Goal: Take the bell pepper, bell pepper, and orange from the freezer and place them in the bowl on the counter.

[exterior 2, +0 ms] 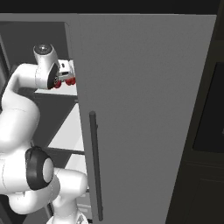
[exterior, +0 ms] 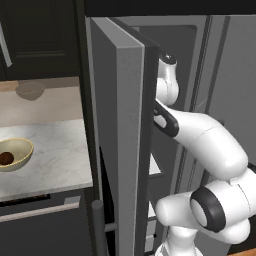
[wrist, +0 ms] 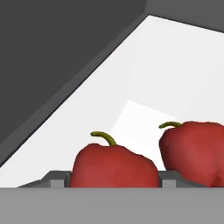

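I find no writing, label, brand, number or sign that I can read anywhere in these views. The freezer (exterior 2: 144, 109) door is plain grey, the counter (exterior: 55, 150) is bare marble, and both bell peppers (wrist: 114, 166) carry no sticker.

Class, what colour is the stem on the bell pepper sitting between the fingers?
Yellow-green, curving above the red bell pepper; the hand view shows it best.

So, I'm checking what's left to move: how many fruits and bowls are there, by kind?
Red bell peppers: 2, one between the fingers, one beside it on the freezer shelf
Orange: 1, in the pale-yellow bowl
Bowl: 1, the pale-yellow one
Total: 4
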